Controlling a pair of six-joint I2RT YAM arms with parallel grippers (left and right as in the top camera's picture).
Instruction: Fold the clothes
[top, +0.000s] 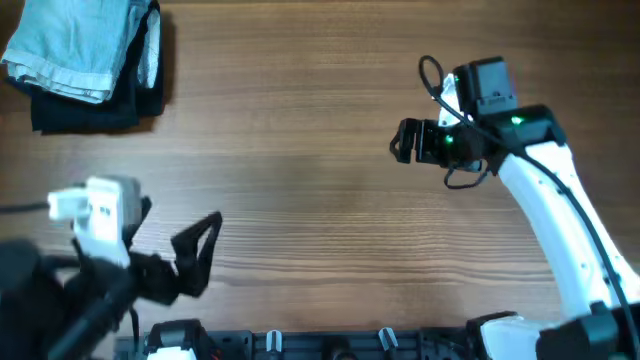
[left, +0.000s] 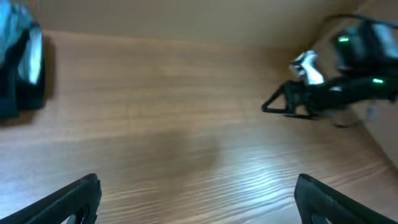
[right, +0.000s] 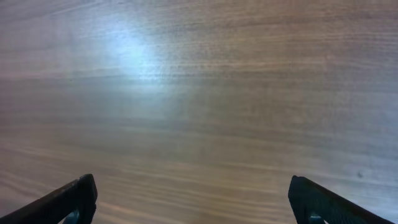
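Note:
The light blue denim shorts (top: 68, 45) lie folded at the far left corner of the table, on top of a black folded garment (top: 135, 95). A blurred edge of this stack shows in the left wrist view (left: 18, 62). My left gripper (top: 200, 252) is open and empty near the front left edge, far from the shorts; its fingers frame bare wood in the left wrist view (left: 199, 199). My right gripper (top: 403, 140) is open and empty over the right half of the table, with only wood between its fingers (right: 193, 199).
The wooden table (top: 300, 180) spans the view. The right arm (left: 323, 93) shows across the table in the left wrist view. A black rail with clips (top: 300, 345) runs along the front edge.

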